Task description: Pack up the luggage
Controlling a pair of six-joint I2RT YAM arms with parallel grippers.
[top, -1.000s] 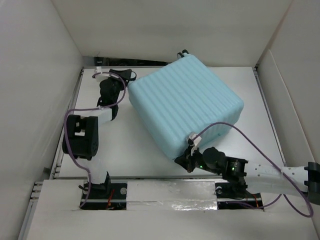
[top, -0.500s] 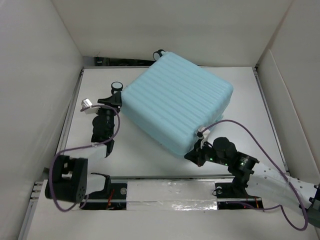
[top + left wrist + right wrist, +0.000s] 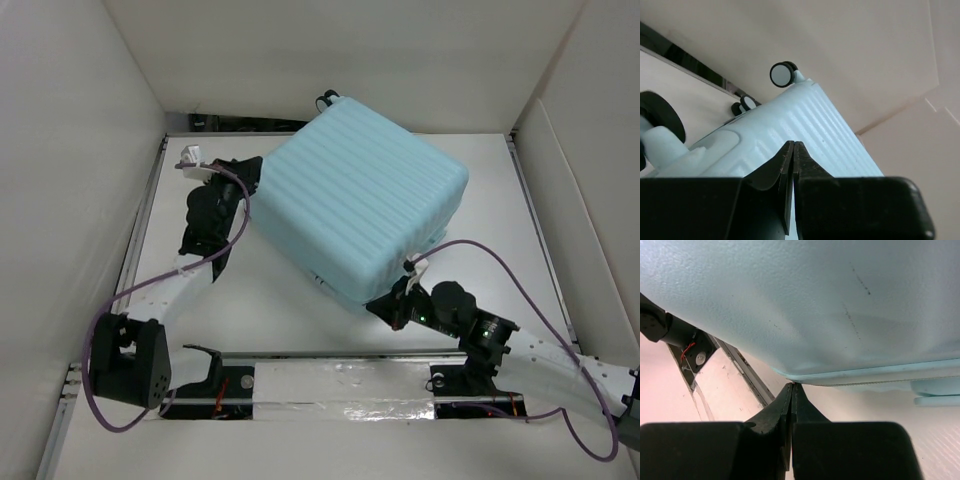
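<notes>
The luggage is a large pale aqua ribbed hard-shell suitcase, closed, lying askew on the white table. My left gripper is shut and empty, its tips against the suitcase's left end near the wheels; in the left wrist view the ribbed shell and the black-and-white wheels show beyond the tips. My right gripper is shut and empty, its tips touching the suitcase's near lower corner. In the right wrist view the tips meet the shell's bottom edge, which is raised off the table.
White walls enclose the table on the left, back and right. A black rail runs along the back edge. A purple cable loops from the right arm. The arm bases sit on a taped strip at the near edge.
The suitcase has turned and shifted back, its near corner now lifted. My left gripper moved from the left end's lower side up toward the back. My right gripper stayed at the near corner.
</notes>
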